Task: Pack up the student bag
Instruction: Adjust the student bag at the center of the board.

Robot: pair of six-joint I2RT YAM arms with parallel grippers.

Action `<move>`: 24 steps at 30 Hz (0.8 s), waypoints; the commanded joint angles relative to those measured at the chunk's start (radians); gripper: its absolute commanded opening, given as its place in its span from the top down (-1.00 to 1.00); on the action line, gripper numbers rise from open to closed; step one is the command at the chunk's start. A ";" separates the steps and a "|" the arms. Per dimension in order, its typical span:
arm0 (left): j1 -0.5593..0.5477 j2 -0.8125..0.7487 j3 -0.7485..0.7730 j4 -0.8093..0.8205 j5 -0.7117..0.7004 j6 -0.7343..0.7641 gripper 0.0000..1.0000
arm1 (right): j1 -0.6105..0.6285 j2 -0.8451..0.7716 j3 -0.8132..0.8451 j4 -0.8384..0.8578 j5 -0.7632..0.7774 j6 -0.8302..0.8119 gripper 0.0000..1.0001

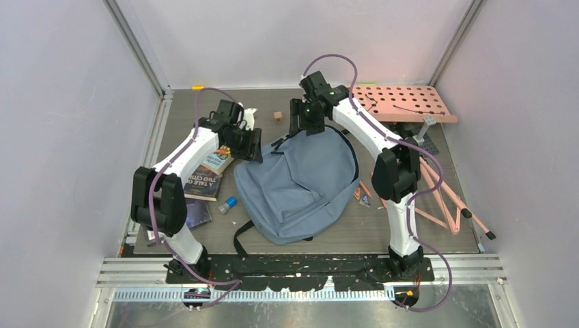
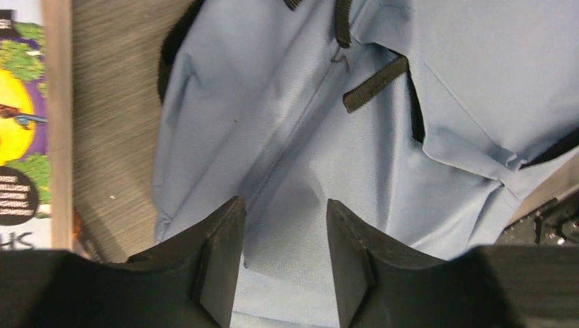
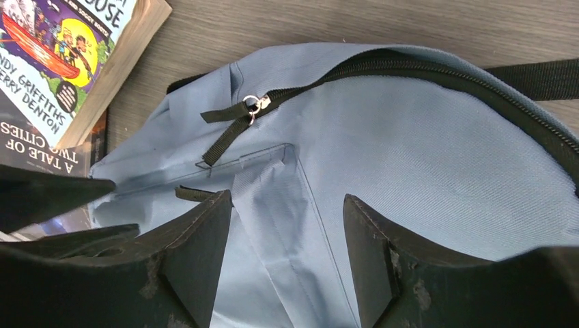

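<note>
Hovering over bag (image 1: 300, 184) far end, both claws open, gripping nothing; right claw (image 3: 287, 198) nearer the zip pull (image 3: 254, 104), left claw (image 2: 283, 205) at bag's far-left corner.

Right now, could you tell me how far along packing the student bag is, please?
Done: nothing visibly packed; the books lie beside the student bag. In hand: left gripper and right gripper hover open over its top end. To do: getting the books inside.
</note>
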 commanded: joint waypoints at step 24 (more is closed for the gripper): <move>-0.035 -0.253 -0.208 -0.013 0.140 -0.101 0.02 | 0.156 0.238 0.367 -0.288 0.196 0.193 -0.18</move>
